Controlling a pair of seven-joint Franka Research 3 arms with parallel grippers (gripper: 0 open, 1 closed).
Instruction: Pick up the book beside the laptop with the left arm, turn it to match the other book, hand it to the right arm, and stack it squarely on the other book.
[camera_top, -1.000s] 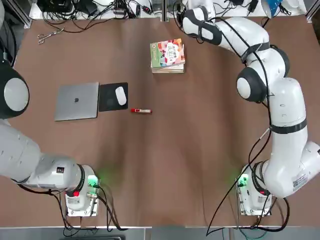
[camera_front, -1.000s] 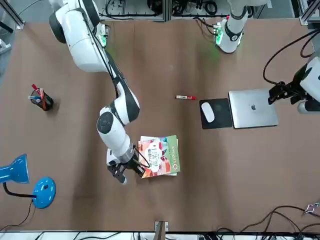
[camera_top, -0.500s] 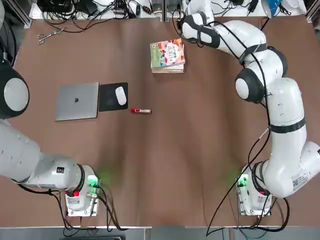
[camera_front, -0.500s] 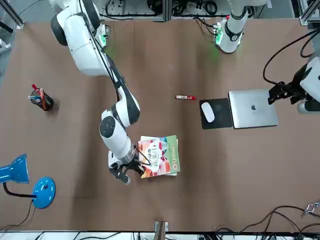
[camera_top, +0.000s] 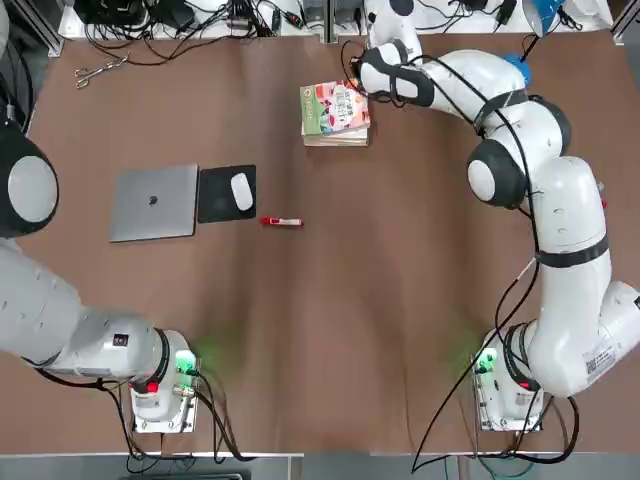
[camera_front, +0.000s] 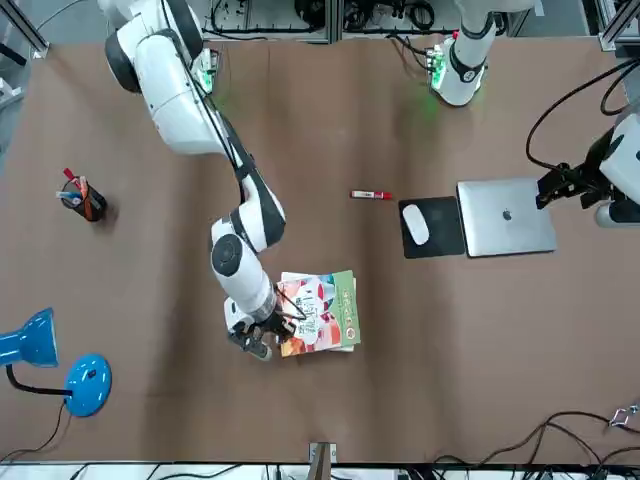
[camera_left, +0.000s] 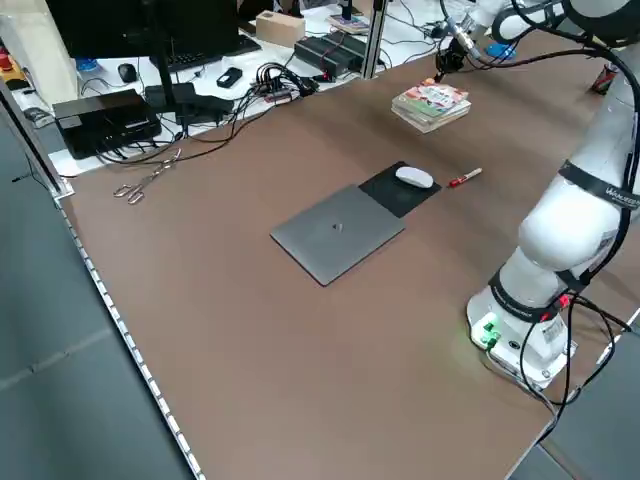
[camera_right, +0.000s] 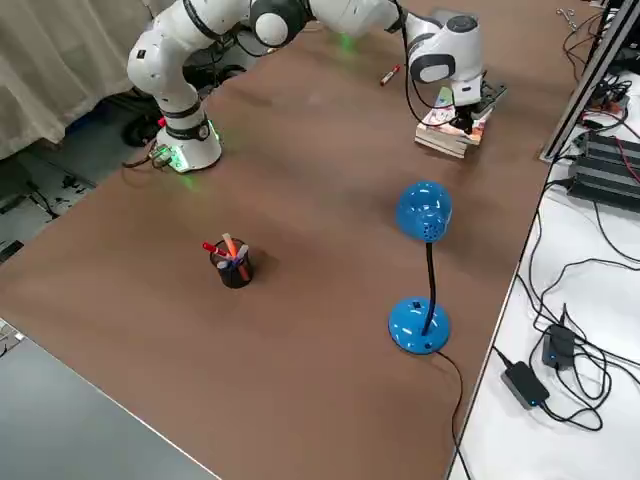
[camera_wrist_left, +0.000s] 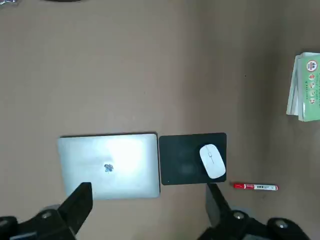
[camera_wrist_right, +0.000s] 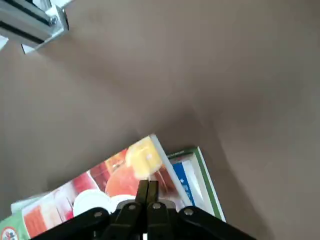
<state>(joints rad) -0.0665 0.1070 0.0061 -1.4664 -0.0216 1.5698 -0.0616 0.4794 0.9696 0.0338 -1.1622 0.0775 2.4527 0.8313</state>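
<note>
Top view: the book (camera_top: 336, 108) lies on the other book (camera_top: 338, 137) near the worktop's (camera_top: 400, 280) far edge, well apart from the laptop (camera_top: 154, 203).

Front view: the right tool (camera_front: 263, 343) sits at the stack's corner.

Right wrist view: its fingers (camera_wrist_right: 147, 190) are pressed together over the cover.

Left wrist view: the left tool (camera_wrist_left: 150, 200), spread, hangs above the laptop.

Loads of bare brown worktop (camera_top: 380, 280) mid-table to pass through. Only blockers are the flat silver-grey laptop (camera_top: 154, 203), black mouse pad (camera_top: 226, 194) and small red marker (camera_top: 282, 221) clustered together.
</note>
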